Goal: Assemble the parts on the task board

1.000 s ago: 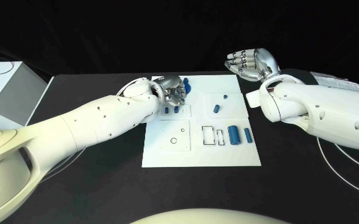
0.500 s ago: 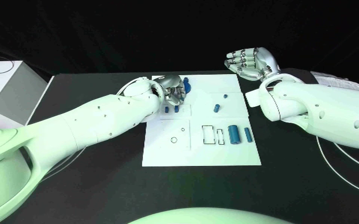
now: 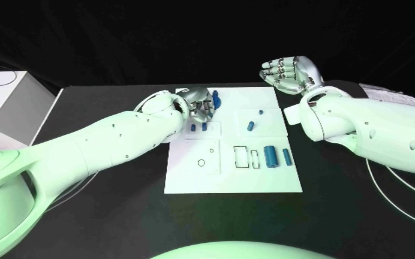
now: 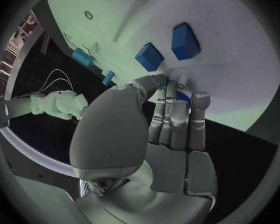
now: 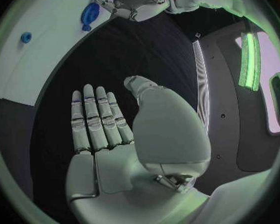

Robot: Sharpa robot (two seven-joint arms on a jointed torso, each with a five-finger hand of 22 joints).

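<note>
Left robot hand (image 3: 199, 104) fingertips on blue part (image 3: 215, 99); right robot hand (image 3: 291, 74) raised, empty, fingers extended.

Two white arms, each ending in a silver hand.

The left arm (image 3: 113, 142), entering from the left edge of the head view, has a smooth, glossy white shell that thickens toward the lower left; small dark screw holes dot it, and a rounded white cuff sits at the wrist. The left hand (image 3: 201, 104) is brushed silver metal, its fingers (image 4: 177, 119) built of jointed segments with darker seams between them. The right arm (image 3: 363, 124), at the right edge, has the same white casing and dark screw dots. The right hand (image 3: 289, 73) is also silver, with ridged, segmented fingers (image 5: 93, 117) and a broad, smooth domed palm housing.
</note>
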